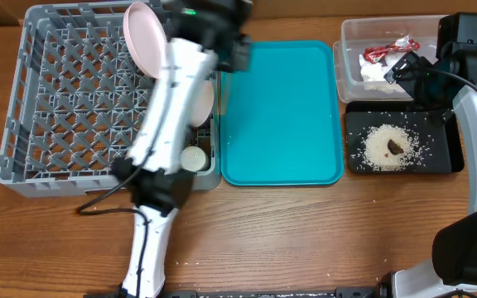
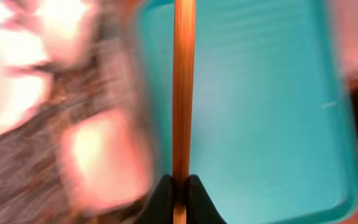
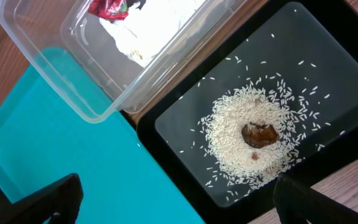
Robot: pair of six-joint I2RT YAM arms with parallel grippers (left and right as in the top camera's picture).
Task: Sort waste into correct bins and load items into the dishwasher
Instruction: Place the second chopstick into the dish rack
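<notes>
While my left gripper [image 2: 179,186] pinches a chopstick [image 2: 183,87] beside one teal tray [image 2: 260,112], my right gripper [image 3: 179,205] gapes above one black tray [image 3: 328,68].

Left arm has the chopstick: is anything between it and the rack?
Nothing visible stands between the chopstick in the left gripper and the rack. The plate and cup stand along the rack's side next to the tray.

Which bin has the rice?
The shallow black tray: rice heaped around a brown lump. The clear tub beside it holds a red wrapper and white napkin instead.
</notes>
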